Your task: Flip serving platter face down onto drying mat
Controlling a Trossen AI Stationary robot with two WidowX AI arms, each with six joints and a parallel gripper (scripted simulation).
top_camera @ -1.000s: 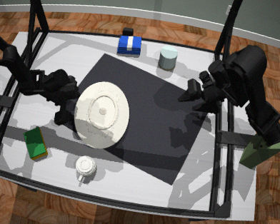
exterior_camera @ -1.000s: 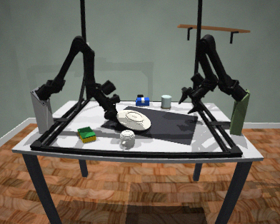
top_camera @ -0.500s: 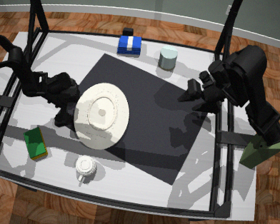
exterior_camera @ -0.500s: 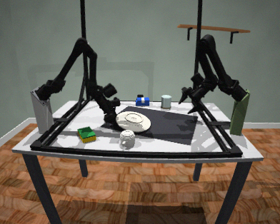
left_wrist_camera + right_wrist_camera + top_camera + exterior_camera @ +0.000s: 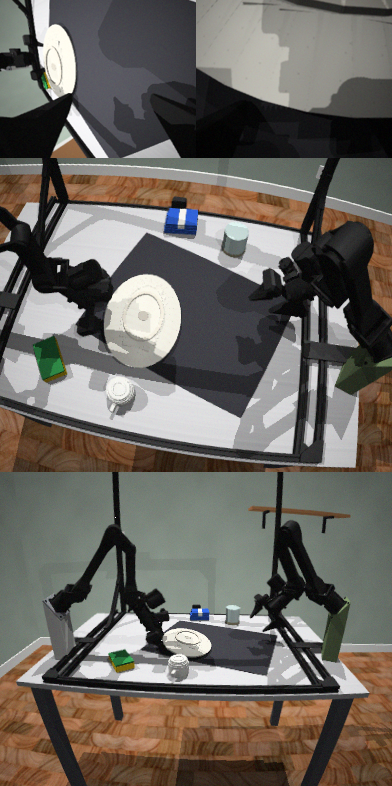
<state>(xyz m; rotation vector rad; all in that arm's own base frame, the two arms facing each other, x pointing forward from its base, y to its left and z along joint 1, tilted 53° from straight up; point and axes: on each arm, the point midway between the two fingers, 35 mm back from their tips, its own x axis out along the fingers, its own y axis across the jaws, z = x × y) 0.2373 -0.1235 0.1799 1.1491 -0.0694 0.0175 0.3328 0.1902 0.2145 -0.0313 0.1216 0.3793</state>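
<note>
The cream serving platter shows its underside and foot ring. It lies over the left part of the dark drying mat, slightly tilted, with the rim by the right gripper higher. The right gripper is open at that rim, picture-left; its fingers are dark and partly hidden, and contact is unclear. The left gripper is open and empty, above the mat's far side, well away from the platter.
A green-yellow sponge and an upturned white mug are near the front. A blue box and a pale jar stand at the back. Black rails frame the table.
</note>
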